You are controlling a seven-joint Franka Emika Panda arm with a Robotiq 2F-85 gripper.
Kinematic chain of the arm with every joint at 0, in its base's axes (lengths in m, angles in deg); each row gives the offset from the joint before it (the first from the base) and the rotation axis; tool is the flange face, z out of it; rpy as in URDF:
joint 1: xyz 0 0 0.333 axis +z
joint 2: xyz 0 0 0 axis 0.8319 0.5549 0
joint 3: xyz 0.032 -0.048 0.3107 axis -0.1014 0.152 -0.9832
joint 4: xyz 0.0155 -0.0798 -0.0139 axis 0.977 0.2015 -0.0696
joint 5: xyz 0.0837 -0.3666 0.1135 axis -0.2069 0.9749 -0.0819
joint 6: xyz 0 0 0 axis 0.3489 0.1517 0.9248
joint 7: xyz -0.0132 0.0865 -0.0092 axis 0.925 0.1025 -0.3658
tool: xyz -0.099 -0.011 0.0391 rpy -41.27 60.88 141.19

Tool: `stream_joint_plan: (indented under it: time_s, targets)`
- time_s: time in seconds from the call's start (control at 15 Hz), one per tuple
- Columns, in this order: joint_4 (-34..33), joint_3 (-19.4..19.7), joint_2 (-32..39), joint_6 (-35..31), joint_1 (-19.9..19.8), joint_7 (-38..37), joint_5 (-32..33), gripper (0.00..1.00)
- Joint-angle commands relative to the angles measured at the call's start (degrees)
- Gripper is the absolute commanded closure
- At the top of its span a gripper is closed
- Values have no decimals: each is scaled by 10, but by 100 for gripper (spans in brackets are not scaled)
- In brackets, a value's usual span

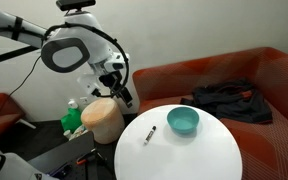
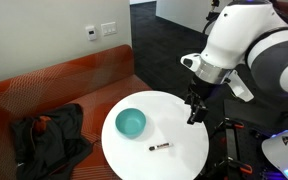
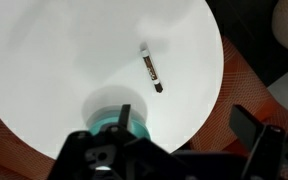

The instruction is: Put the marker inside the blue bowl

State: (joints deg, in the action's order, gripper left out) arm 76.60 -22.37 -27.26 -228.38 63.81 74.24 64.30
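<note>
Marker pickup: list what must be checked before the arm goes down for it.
1. Marker lies flat on the table, apart from the bowl: ok.
2. Bowl upright and empty, as an exterior view shows: ok.
3. Fingers apart with nothing between them in the wrist view: ok.
4. Gripper above the marker: not ok; in both exterior views it hangs near the table's edge, off to the side of the marker.
5. Fingers turned to close across the marker's thin side: cannot tell.
6. Nothing else on the table between marker and bowl: ok.
</note>
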Motion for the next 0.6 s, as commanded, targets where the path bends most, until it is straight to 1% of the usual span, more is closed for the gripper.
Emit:
stream_joint_plan:
  time_s: [0.0,0.13,0.27,0.53]
  targets:
    - [-1,-3,0,1,-3,0,-1,0]
    - [-1,-3,0,1,-3,0,-1,0]
    - [-2,-12,20,-10,-7,-10,19,0]
    - [2,-33,67,-40,-17,-34,91,0]
